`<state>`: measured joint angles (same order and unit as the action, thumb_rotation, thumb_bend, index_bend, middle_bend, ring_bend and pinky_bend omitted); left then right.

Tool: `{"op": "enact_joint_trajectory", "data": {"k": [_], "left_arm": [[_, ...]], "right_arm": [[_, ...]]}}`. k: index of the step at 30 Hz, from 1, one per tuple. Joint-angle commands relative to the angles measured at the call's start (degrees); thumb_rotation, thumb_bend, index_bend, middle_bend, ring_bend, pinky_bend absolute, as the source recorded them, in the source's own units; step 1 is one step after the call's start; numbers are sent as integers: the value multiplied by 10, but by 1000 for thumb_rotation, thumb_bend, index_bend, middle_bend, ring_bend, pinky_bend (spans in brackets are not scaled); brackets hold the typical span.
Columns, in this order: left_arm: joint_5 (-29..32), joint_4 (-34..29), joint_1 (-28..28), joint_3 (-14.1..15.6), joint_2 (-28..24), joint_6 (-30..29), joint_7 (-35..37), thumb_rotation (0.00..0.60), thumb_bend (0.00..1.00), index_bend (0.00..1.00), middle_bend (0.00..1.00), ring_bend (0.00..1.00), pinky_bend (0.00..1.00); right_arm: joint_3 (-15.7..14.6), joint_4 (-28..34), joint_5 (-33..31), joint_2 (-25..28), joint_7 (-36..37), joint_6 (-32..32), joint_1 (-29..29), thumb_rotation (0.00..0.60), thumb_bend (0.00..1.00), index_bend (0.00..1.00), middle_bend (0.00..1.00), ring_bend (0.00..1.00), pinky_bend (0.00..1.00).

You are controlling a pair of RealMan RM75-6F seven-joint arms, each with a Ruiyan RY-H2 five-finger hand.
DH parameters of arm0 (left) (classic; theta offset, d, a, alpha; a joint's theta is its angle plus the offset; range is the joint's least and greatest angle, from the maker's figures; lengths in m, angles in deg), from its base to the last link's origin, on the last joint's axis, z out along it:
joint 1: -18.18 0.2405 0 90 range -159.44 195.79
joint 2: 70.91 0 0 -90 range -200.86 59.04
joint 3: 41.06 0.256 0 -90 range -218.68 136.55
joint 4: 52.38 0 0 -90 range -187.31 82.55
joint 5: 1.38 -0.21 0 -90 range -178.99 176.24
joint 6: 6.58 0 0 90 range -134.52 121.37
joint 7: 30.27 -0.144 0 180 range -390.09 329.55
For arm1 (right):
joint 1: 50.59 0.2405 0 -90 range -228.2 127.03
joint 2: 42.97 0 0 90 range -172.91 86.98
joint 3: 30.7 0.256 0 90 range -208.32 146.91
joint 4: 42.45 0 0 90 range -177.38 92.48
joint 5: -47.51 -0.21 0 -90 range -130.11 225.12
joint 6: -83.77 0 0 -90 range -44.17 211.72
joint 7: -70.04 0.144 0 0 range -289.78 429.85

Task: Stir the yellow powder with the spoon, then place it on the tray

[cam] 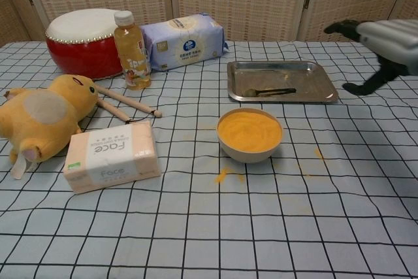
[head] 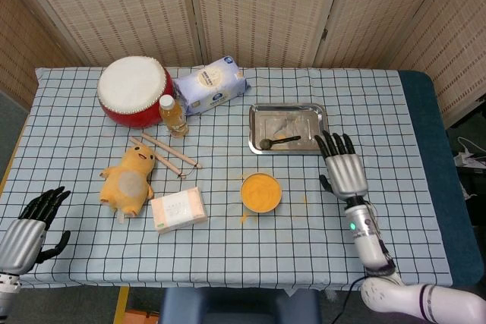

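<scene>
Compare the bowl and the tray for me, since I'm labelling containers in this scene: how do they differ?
The bowl is round and deep; the tray is rectangular, flat and shiny metal. The bowl is full of yellow powder; the tray holds only the spoon and faint residue. The bowl sits nearer the robot than the tray. Both rest on the checked cloth.

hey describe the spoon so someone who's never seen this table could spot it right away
Start at the shiny rectangular metal tray toward the back right of the checked tablecloth, just behind the bowl of yellow powder. The dark spoon lies flat inside it near the front edge, bowl end to the left. It is the only utensil on the tray, and no hand touches it.
</scene>
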<state>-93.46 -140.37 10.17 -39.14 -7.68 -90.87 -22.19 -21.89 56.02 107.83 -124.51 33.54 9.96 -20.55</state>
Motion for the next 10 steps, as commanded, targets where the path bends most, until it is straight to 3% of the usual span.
{"op": "enact_joint_trajectory", "data": {"k": [1, 4, 10], "left_arm": [[1, -2, 3, -1, 3, -4, -16, 600, 447, 0, 0, 0, 121], [3, -7, 6, -3, 6, -6, -35, 600, 447, 0, 0, 0, 120], [-5, -16, 11, -1, 9, -16, -51, 600, 446, 0, 0, 0, 121]], "right_arm": [[-139, 68, 140, 96, 43, -154, -157, 600, 276, 0, 0, 0, 0], [-152, 40, 144, 90, 75, -173, -193, 600, 276, 0, 0, 0, 0], [-133, 47, 149, 114, 118, -161, -200, 600, 276, 0, 0, 0, 0]]}}
